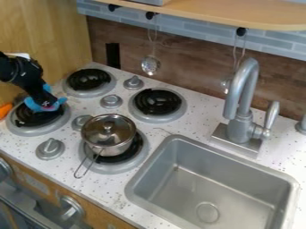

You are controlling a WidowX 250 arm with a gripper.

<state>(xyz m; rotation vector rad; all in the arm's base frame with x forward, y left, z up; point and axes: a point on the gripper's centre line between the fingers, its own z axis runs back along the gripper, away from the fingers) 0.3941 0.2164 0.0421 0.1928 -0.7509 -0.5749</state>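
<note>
1. Partly hidden under the black gripper (44, 103), the front-left burner (28, 130) shows mostly its rim and some dark coil.
2. A blue piece (39, 108) sits around the gripper's low end, over that burner; its full shape is hard to make out. I cannot tell whether the jaws are spread, pressed together or pinching it.
3. Beside that burner, an orange thing (5, 110) is cut off by the view's left edge.
4. The metal pot (113, 150), with its see-through lid (122, 127) on, covers much of the front-right burner (138, 159); its wire handle (90, 164) points toward the surface's (161, 126) front edge.
5. One slotted spoon (150, 65) hangs at the back wall; another utensil (225, 84) is partly blocked by the faucet (240, 127).
6. The faucet stands behind the sink (272, 174), whose lower end is cut off.
</note>
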